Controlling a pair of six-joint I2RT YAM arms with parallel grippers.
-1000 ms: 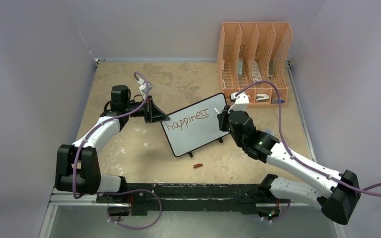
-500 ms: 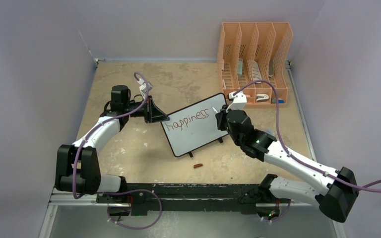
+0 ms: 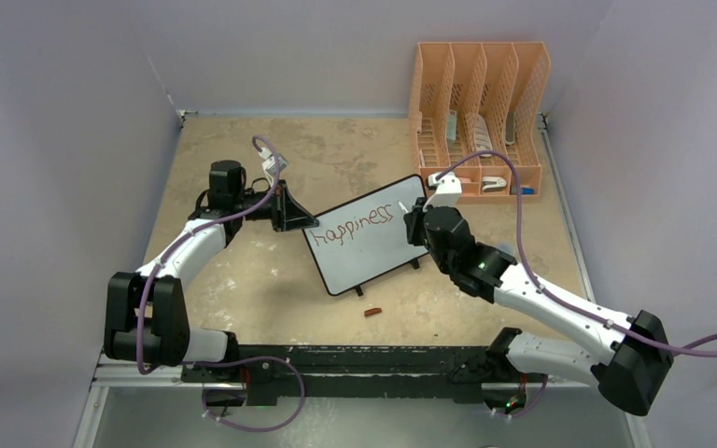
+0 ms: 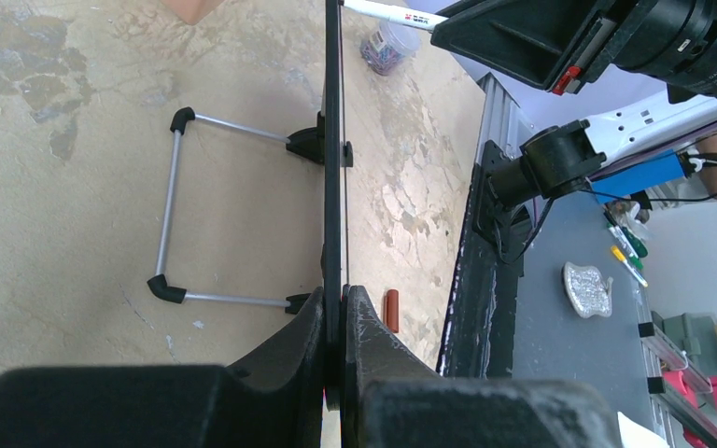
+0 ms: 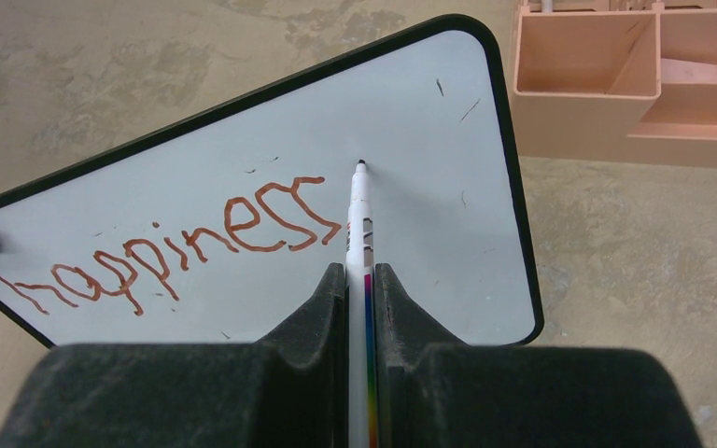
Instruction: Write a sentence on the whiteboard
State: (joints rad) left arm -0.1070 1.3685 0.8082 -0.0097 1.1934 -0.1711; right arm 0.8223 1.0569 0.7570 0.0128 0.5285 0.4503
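Note:
The whiteboard (image 3: 366,245) stands tilted on its feet mid-table, with red-brown lettering "happiness" (image 3: 359,224) along its upper part; it also shows in the right wrist view (image 5: 411,121). My left gripper (image 3: 301,221) is shut on the board's left edge, seen edge-on in the left wrist view (image 4: 334,140). My right gripper (image 3: 414,227) is shut on a white marker (image 5: 358,243) with a rainbow stripe. The marker tip is at the board just right of the last "s" (image 5: 303,210).
A red-brown marker cap (image 3: 372,312) lies on the table below the board, also in the left wrist view (image 4: 392,309). An orange file rack (image 3: 479,112) holding several items stands at the back right. Walls close in on left and right.
My right gripper with the marker has shifted slightly left toward the board's right part. The board and left arm have not moved.

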